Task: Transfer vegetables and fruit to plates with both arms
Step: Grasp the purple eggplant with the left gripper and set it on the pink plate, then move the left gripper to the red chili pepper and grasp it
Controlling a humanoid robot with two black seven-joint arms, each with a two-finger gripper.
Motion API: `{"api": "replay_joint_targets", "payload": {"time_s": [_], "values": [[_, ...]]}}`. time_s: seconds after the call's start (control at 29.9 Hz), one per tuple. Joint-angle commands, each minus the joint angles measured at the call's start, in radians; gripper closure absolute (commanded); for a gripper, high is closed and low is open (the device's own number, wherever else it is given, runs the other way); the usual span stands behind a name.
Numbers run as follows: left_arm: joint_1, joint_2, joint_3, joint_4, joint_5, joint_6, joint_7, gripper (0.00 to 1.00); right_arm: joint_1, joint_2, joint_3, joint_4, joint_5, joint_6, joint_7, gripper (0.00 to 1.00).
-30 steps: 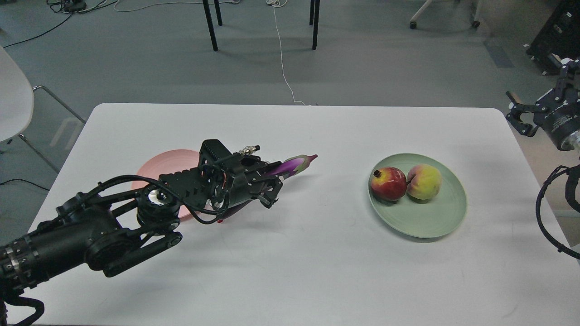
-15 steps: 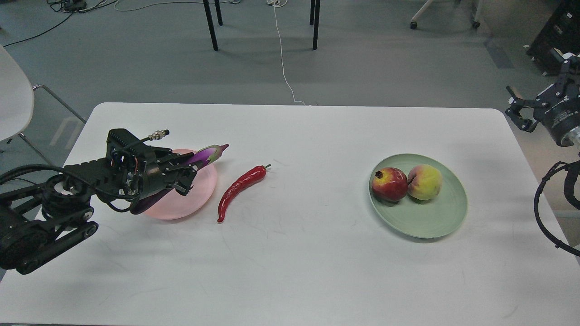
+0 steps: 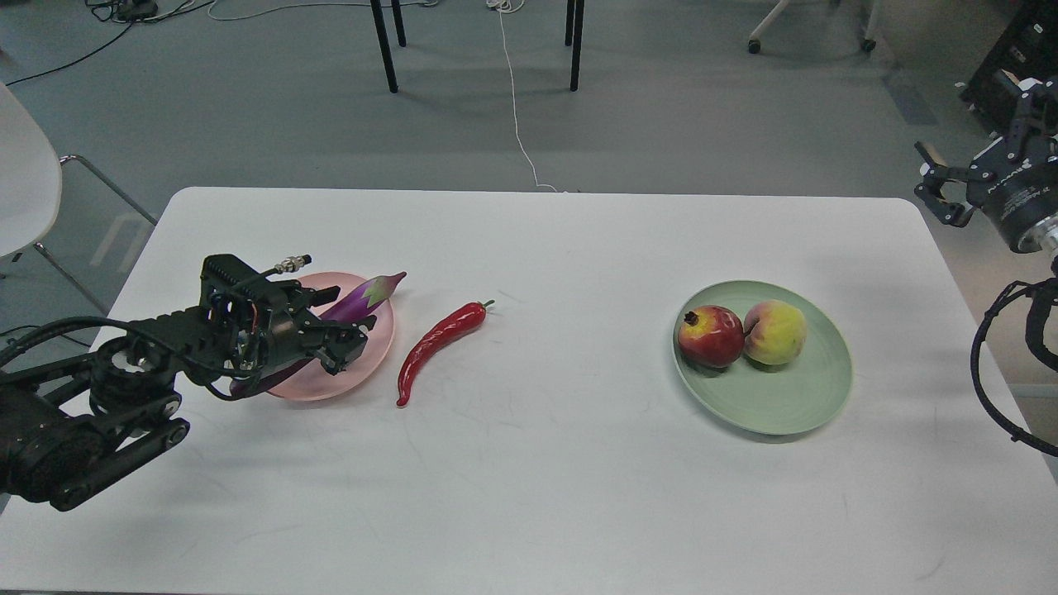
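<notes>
The purple eggplant point(image 3: 374, 293) lies slanted across the pale pink plate point(image 3: 364, 364) at the table's left, its paler stem cap past the far right rim. My left gripper point(image 3: 340, 317) hovers low over this plate, its fingers point(image 3: 354, 341) spread on either side of the eggplant and not clamping it. The red chili pepper point(image 3: 438, 339) lies on the table just right of the pink plate. The pomegranate point(image 3: 709, 335) and the peach point(image 3: 775, 330) sit side by side on the pale green plate point(image 3: 777, 409) at the right. My right gripper point(image 3: 941, 188) is open and empty, raised off the table's far right corner.
The white table point(image 3: 537, 479) has rounded corners. A white chair point(image 3: 25, 190) stands off its left edge. Black table legs point(image 3: 382, 45) and a white cable point(image 3: 517, 124) are on the grey floor beyond. A black cable loop point(image 3: 992, 372) hangs at the right edge.
My left arm swung left with the eggplant from beside the chili to over the pink plate, uncovering the chili. The eggplant has come down onto the plate and the fingers have spread. The right gripper rose slightly.
</notes>
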Motion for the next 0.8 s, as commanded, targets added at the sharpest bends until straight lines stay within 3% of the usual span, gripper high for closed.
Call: {"api": "replay_joint_targets", "payload": {"time_s": [0.0,0.17,0.5,0.77], "values": [[-0.010,-0.001,-0.003,-0.005,-0.006,-0.001,-0.001,0.16,-0.001,0.000,-0.001,0.000,0.000,0.000,0.000,0.01],[-0.045,-0.030,-0.001,-0.051,-0.020,-0.003,-0.001,0.15,-0.003,0.000,-0.001,0.000,0.000,0.000,0.000,0.01],[-0.120,-0.204,0.005,-0.057,-0.008,-0.012,0.004,0.17,-0.006,-0.011,-0.001,0.000,0.000,0.000,0.000,0.01],[-0.174,-0.274,0.166,0.028,-0.006,-0.035,0.006,0.24,-0.003,-0.013,-0.001,0.000,0.000,0.000,0.000,0.01]]}}
